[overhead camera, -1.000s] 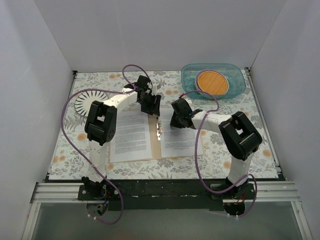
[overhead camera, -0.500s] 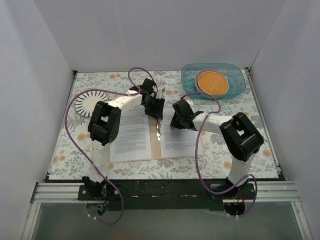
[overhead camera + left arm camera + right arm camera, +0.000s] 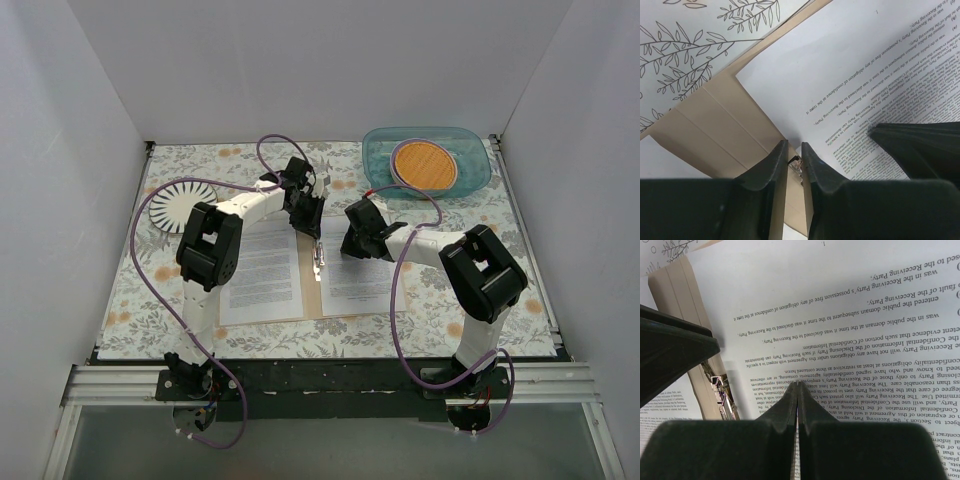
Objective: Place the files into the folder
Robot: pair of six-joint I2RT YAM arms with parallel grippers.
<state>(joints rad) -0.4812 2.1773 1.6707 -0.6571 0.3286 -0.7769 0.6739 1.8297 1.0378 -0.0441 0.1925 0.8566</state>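
Files (image 3: 840, 300) under closed right jaws; left jaws barely parted above folder (image 3: 715, 130) spine.

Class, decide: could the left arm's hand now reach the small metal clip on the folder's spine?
Probably yes. The small metal spine clip of the tan-brown cardboard folder shows uncovered between the fingers of the left hand; the white printed sheets lie beside it, not over it.
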